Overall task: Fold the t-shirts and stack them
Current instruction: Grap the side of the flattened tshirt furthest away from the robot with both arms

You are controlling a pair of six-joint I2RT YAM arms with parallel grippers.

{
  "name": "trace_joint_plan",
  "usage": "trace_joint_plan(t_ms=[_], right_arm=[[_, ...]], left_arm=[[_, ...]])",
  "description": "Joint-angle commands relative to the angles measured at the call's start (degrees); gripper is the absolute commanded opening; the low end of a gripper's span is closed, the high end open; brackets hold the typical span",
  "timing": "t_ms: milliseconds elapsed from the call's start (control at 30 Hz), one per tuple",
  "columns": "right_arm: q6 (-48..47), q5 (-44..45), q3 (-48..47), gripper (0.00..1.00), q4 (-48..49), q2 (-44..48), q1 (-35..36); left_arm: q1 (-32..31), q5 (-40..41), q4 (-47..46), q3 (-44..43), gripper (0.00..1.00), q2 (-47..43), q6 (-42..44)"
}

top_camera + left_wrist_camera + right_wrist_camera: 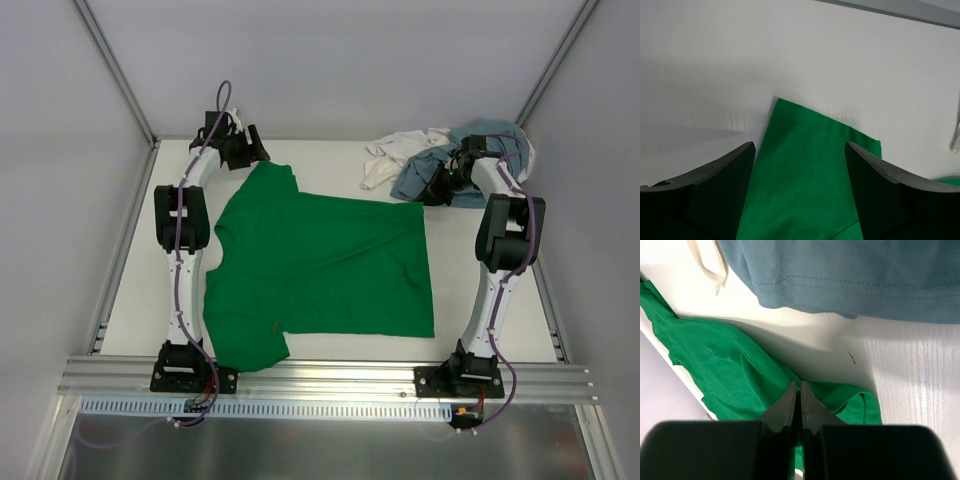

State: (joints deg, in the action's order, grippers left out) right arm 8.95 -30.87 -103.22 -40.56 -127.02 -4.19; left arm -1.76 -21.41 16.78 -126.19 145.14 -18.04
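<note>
The bright green t-shirt (320,265) lies spread flat on the white table, neck toward the left arm. My left gripper (252,152) hovers open over its far sleeve (810,175), one finger on each side and nothing between them (800,145). My right gripper (438,188) is at the shirt's far right corner. Its jaws are shut (798,383), with green cloth (705,365) puckered up at the tips. The grey-blue t-shirt (420,172) (850,270) and the white t-shirt (395,152) (705,260) lie crumpled together at the back right.
Grey enclosure walls stand close on the left, right and back. The aluminium rail (330,378) carrying both arm bases runs along the near edge. The right arm's elbow (510,235) rises beside the crumpled pile.
</note>
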Motion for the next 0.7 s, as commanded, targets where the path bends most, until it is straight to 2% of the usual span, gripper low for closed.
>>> trace_joint_plan(t_ms=[0, 200, 567, 667], right_arm=[[0.3, -1.2, -0.9, 0.00, -0.7, 2.0, 0.4], [0.5, -1.3, -0.9, 0.00, -0.5, 2.0, 0.3], [0.7, -1.3, -1.1, 0.01, -0.4, 2.0, 0.3], [0.7, -1.3, -1.2, 0.01, -0.3, 2.0, 0.3]], left_arm=[[0.6, -3.2, 0.9, -1.8, 0.74, 1.2, -2.0], [0.8, -6.1, 2.4, -2.9, 0.74, 3.1, -3.8], [1.0, -2.8, 3.8, -3.6, 0.75, 3.1, -3.5], [1.1, -4.6, 4.3, -3.8, 0.66, 3.7, -4.1]])
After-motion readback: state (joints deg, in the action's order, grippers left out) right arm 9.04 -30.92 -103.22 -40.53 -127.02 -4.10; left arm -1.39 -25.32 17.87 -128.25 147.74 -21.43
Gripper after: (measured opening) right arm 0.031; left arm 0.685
